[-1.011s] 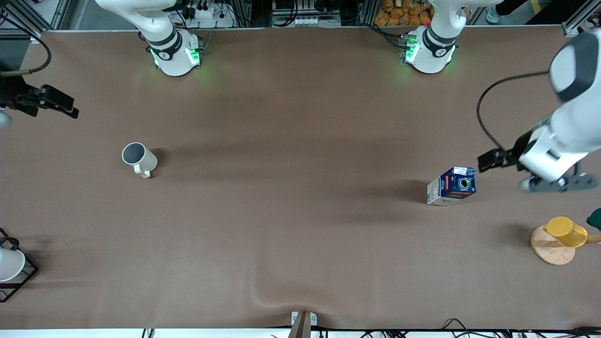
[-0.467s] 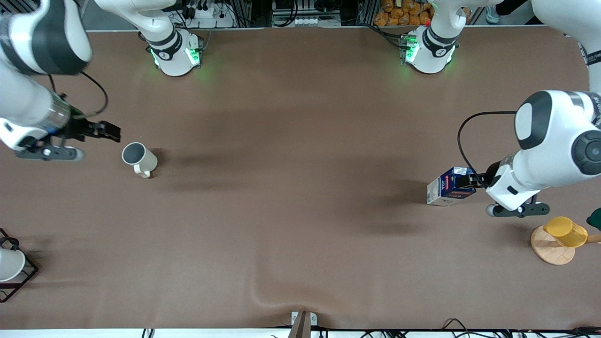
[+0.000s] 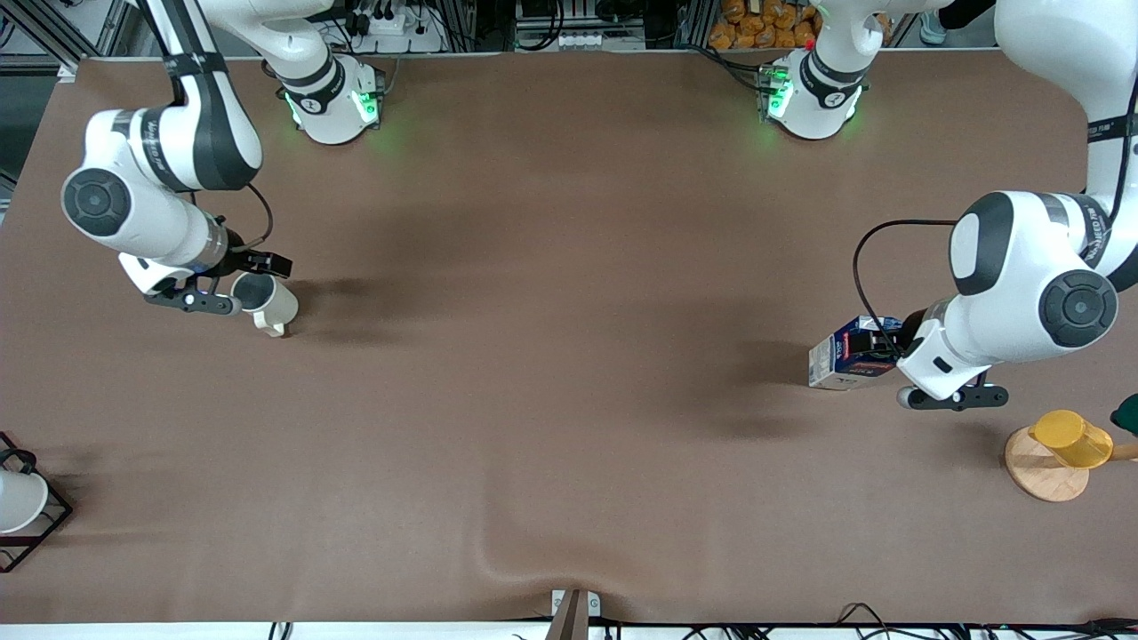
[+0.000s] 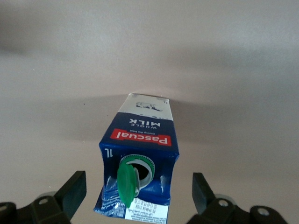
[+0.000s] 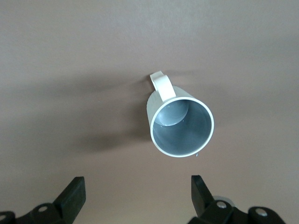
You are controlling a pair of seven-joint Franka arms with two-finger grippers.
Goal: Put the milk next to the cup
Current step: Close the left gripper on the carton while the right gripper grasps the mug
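Note:
The milk [image 3: 840,360] is a dark blue carton with white sides, a red band and a flipped-open green cap, standing on the table toward the left arm's end. In the left wrist view the milk [image 4: 140,140] has its top between my open fingers, with gaps on both sides. My left gripper [image 3: 885,342] [image 4: 138,193] is open and holds nothing. The cup [image 3: 271,307] is an off-white mug with a grey inside, upright toward the right arm's end. My right gripper [image 3: 258,271] [image 5: 138,193] is open and empty, still above the cup [image 5: 180,123] and not touching it.
A yellow plastic cup [image 3: 1067,437] sits on a round wooden stand [image 3: 1045,476] near the left arm's end. A plain white cup in a black wire frame [image 3: 18,502] stands at the right arm's end. The brown cloth has a wrinkle [image 3: 507,564] near the front edge.
Both arms swung in from the table's ends. The left gripper came down around the milk's top. The right gripper came down toward the cup. Milk and cup have not moved.

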